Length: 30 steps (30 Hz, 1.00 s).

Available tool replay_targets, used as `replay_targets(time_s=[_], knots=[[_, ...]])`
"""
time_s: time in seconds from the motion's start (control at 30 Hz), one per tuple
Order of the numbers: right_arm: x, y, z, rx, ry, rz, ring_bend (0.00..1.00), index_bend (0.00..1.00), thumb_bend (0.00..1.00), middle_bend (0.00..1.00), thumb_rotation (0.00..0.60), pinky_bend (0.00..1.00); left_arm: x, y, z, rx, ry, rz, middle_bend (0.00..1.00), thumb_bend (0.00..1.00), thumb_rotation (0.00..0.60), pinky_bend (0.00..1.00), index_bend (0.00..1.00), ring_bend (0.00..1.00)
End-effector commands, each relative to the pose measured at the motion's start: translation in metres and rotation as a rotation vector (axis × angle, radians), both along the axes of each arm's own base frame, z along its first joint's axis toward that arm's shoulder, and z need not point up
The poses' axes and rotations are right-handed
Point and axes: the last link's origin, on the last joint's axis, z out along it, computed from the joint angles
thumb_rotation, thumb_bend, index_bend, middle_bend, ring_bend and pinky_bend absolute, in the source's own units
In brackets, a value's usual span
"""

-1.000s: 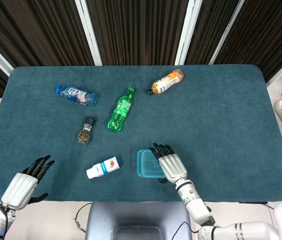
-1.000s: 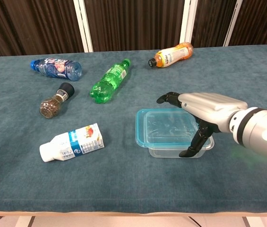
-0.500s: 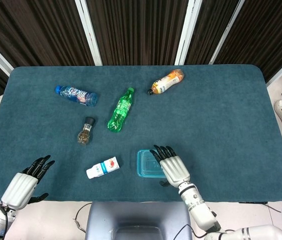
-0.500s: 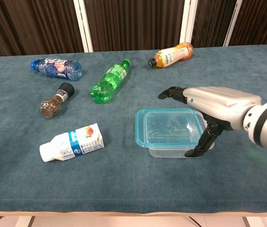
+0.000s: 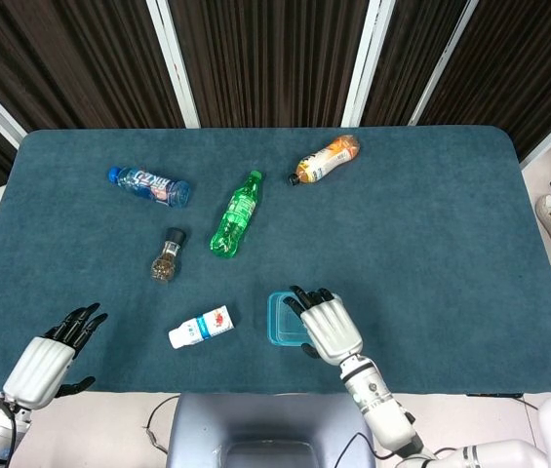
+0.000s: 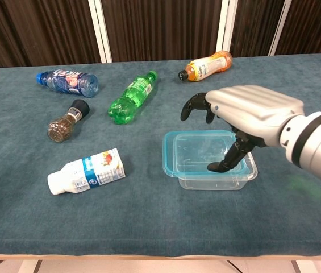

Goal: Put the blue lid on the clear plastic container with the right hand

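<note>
The blue lid [image 6: 197, 155] lies on top of the clear plastic container [image 6: 205, 183] near the table's front edge, also seen as the lid [image 5: 281, 318] in the head view. My right hand [image 6: 245, 116] hovers above the lid with fingers spread and curved downward; its thumb tip reaches down to the lid's right part. Nothing is held in it. In the head view the right hand [image 5: 326, 325] covers the container's right half. My left hand [image 5: 53, 356] rests at the table's front left corner, fingers apart, holding nothing.
A white bottle [image 6: 87, 171] lies left of the container. A pepper grinder [image 6: 67, 121], a green bottle [image 6: 132, 97], a blue-labelled bottle [image 6: 67, 81] and an orange bottle [image 6: 205, 66] lie further back on the teal table [image 6: 296, 85].
My right hand has risen and shifted left over the lid, and its thumb moved from the container's right side onto the lid. The left hand has not moved.
</note>
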Motion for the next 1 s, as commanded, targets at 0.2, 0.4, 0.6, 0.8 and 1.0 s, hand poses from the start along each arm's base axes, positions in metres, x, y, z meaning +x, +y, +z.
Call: replay_targets(time_s=[0.2,0.4,0.6,0.8,1.0], knots=[[-0.002,-0.006,-0.009,0.001,0.036,-0.019,0.37,0.4,0.36,0.28,0.6,0.4,0.0,0.0,0.0,0.0,-0.002,0.0,0.04,0.34,0.6,0.44,0.12,0.1],[-0.008,-0.008,-0.012,0.013,0.043,-0.041,0.37,0.4,0.36,0.28,0.6,0.4,0.0,0.0,0.0,-0.002,0.001,0.0,0.04,0.34,0.6,0.44,0.12,0.1],[-0.014,-0.009,-0.016,0.03,0.051,-0.057,0.37,0.4,0.36,0.28,0.6,0.4,0.0,0.0,0.0,-0.003,0.002,0.001,0.04,0.34,0.6,0.44,0.12,0.1],[-0.019,-0.011,-0.018,0.034,0.059,-0.068,0.37,0.4,0.36,0.28,0.6,0.4,0.0,0.0,0.0,-0.003,0.0,0.001,0.04,0.34,0.6,0.44,0.12,0.1],[-0.021,-0.011,-0.018,0.031,0.061,-0.074,0.37,0.4,0.36,0.28,0.6,0.4,0.0,0.0,0.0,-0.003,0.0,0.001,0.04,0.34,0.6,0.44,0.12,0.1]])
